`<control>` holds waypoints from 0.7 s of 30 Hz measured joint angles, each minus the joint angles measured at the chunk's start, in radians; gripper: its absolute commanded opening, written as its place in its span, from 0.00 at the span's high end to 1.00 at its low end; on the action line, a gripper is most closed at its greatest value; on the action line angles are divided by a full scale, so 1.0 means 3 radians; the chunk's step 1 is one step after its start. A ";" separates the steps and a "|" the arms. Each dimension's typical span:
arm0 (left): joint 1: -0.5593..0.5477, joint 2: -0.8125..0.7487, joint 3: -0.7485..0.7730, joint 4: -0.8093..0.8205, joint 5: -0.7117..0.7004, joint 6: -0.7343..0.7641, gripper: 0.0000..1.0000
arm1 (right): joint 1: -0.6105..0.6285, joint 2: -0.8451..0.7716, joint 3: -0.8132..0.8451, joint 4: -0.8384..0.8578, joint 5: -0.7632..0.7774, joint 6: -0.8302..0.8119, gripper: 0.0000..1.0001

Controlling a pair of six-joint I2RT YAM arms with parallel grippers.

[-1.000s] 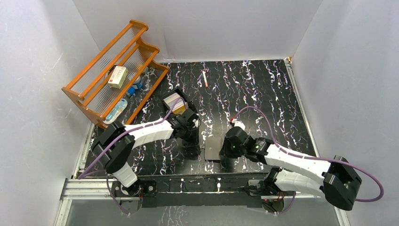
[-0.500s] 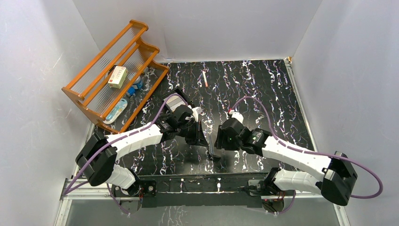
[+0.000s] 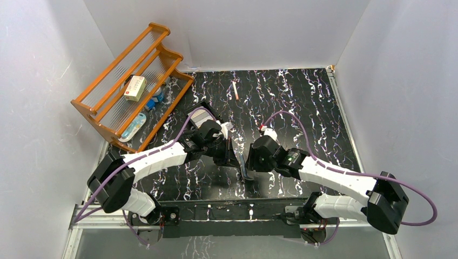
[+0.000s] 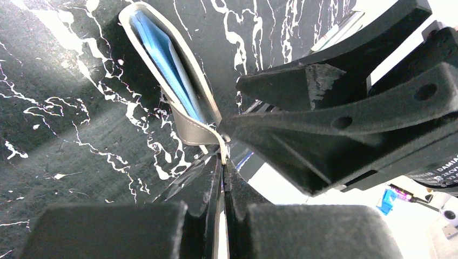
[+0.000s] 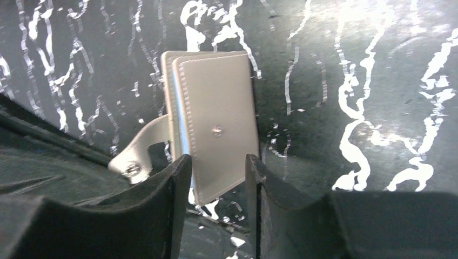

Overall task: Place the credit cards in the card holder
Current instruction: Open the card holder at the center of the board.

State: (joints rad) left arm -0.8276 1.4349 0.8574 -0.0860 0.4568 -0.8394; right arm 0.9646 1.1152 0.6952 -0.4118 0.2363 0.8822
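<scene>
The card holder stands on edge between my two grippers, low over the black marbled table. Its grey-brown outside faces the right wrist camera. Its pale-blue inside gapes slightly in the left wrist view. My left gripper is shut on the holder's thin closing strap. My right gripper is open, its fingers either side of the holder's lower corner with a gap on the right. The credit cards are partly hidden behind the left arm.
A black shallow tray peeks out behind the left arm. An orange wooden rack with a cream box leans at the back left. A thin pinkish stick lies at the back. White walls close three sides.
The card holder lay flat a second ago; now it is pulled up on edge by its strap. The left gripper moved right toward the right one, which rose and opened wider.
</scene>
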 measured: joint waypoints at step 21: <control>0.0000 -0.0540 -0.0308 -0.0099 -0.0333 -0.0066 1.00 | 0.0003 -0.0132 -0.0130 0.0001 0.0093 0.0092 0.38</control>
State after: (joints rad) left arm -0.8276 1.2728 0.7650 -0.1158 0.3569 -0.8593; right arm 0.9653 1.0756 0.6563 -0.4114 0.2642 0.9096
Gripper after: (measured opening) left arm 0.009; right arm 0.593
